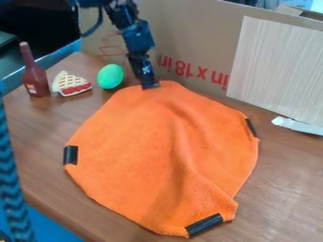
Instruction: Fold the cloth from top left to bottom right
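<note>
Your tool (150,86) is at the far edge of the orange cloth (126,146); you cannot tell whether it is apart, together or clamped on the fabric. From there the cloth stretches toward you across the counter (287,184), and the black near strip (204,225) lies well apart, down and slightly right, likely your fold line. The cloth looks soft, mostly spread, with ridges running down its right half.

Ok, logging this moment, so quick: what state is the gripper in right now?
Gripper: at the top edge of the orange cloth; whether it is open, closed or gripping the cloth cannot be told.
</note>
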